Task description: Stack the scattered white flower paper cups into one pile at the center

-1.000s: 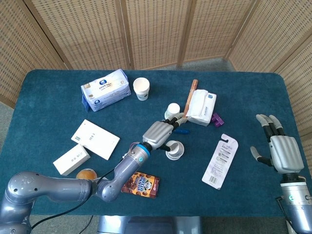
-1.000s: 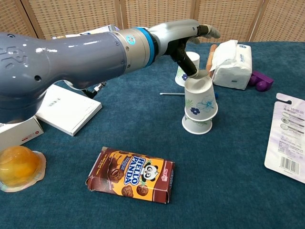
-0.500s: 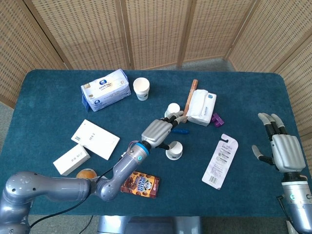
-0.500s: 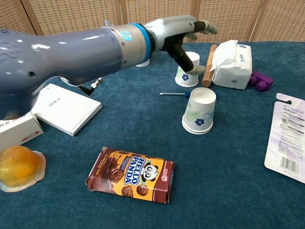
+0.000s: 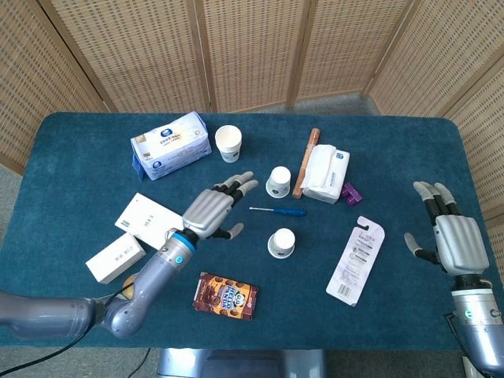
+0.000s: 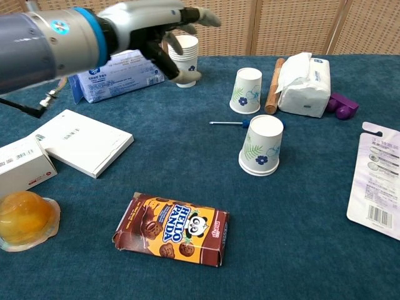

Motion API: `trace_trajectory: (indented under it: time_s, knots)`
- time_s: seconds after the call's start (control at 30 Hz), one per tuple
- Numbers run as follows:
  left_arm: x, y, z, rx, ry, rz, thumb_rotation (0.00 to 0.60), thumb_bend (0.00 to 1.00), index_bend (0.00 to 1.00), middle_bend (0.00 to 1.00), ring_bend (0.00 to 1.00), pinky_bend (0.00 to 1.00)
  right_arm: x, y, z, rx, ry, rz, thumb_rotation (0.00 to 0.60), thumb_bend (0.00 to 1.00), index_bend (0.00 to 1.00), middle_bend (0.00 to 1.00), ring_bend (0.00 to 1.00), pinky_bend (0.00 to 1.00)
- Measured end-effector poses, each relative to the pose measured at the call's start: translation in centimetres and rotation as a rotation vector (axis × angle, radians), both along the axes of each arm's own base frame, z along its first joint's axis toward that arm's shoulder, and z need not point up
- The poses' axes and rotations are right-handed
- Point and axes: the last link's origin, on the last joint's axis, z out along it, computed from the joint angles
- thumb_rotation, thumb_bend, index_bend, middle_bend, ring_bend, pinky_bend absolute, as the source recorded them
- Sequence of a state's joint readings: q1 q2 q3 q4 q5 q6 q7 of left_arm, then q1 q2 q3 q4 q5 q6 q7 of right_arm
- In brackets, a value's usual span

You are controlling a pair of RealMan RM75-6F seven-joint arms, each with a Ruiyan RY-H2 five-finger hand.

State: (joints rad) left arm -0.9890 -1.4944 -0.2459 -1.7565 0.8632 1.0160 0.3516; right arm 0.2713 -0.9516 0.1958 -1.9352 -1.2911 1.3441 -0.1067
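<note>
A stack of upside-down white flower paper cups stands near the table's middle. A single upside-down flower cup sits just behind it. Another stack of cups stands upright further back, beside the blue tissue pack. My left hand hovers open to the left of the stack, fingers spread, holding nothing. At the far right my right hand is open above the table edge, away from every cup.
A small screwdriver lies between the two upside-down cups. A Hello Panda box, a jelly cup, two white boxes, a tissue pack, a wooden stick, a blister card and a blue pack lie around.
My left hand let go of the cup, which dropped fully onto the stack, then drew back to the left, away from the upside-down cups. The right hand has barely moved.
</note>
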Motion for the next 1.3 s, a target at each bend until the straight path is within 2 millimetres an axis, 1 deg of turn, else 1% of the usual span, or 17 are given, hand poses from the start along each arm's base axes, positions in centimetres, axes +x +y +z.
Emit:
trace_trajectory:
  time_s: [0.2, 0.33, 0.47, 0.67, 0.8, 1.1, 1.3]
  knots:
    - [-2.0, 0.5, 1.4, 0.021, 0.069, 0.042, 0.600, 0.42, 0.00, 0.00, 0.00, 0.17, 0.0, -0.2, -0.3, 0.007, -0.001, -0.001, 0.600, 0.37, 0.02, 0.12, 0.00, 0.43]
    - [-2.7, 1.4, 1.6, 0.030, 0.083, 0.074, 0.600, 0.42, 0.00, 0.00, 0.00, 0.17, -0.1, -0.3, -0.3, 0.008, 0.001, -0.005, 0.600, 0.37, 0.02, 0.12, 0.00, 0.43]
    - [-3.0, 2.8, 1.3, 0.038, 0.100, 0.095, 0.600, 0.42, 0.00, 0.00, 0.00, 0.17, -0.2, -0.4, -0.2, 0.005, 0.002, -0.013, 0.600, 0.37, 0.02, 0.12, 0.00, 0.43]
    - [-2.3, 4.8, -0.1, 0.027, 0.124, 0.095, 0.600, 0.42, 0.00, 0.00, 0.00, 0.17, -0.6, -0.5, 0.1, -0.002, 0.004, -0.028, 0.600, 0.37, 0.02, 0.12, 0.00, 0.43]
    - [-1.4, 6.0, -1.4, 0.008, 0.141, 0.086, 0.600, 0.42, 0.00, 0.00, 0.00, 0.17, -0.9, -0.7, 0.4, -0.008, 0.003, -0.037, 0.600, 0.37, 0.02, 0.12, 0.00, 0.43]
    - [0.6, 7.7, -4.5, -0.022, 0.157, 0.064, 0.600, 0.42, 0.00, 0.00, 0.00, 0.17, -0.9, -0.7, 0.8, -0.017, 0.004, -0.029, 0.600, 0.37, 0.02, 0.12, 0.00, 0.43]
    - [1.8, 8.7, -6.1, -0.030, 0.173, 0.048, 0.600, 0.42, 0.00, 0.00, 0.00, 0.17, -1.1, -0.7, 1.4, -0.026, 0.011, -0.029, 0.600, 0.37, 0.02, 0.12, 0.00, 0.43]
